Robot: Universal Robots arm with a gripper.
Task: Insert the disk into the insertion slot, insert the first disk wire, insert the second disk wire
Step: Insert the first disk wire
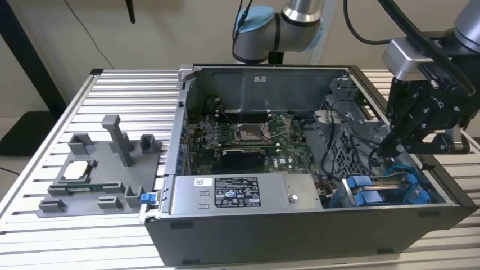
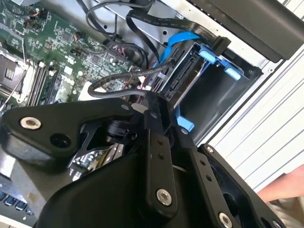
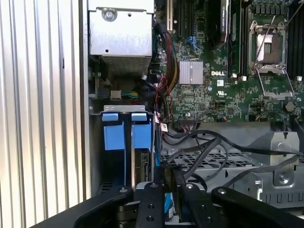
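Gripper (image 3: 173, 184) narrowed on a black wire (image 3: 202, 149), low beside the insertion slot (image 3: 126, 109), disk (image 3: 114, 135) seated inside it

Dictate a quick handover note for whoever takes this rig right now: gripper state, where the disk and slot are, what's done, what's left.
Gripper: hangs over the open grey computer case, at the exterior view's right; it is closed.
Disk: the flat silver-grey hard drive in its bright blue plastic carrier appears seated in the grey rectangular drive-cage slot.
Done: disk insertion, apparently.
Left: black wires loop beside the disk; whether either is plugged in cannot be seen.
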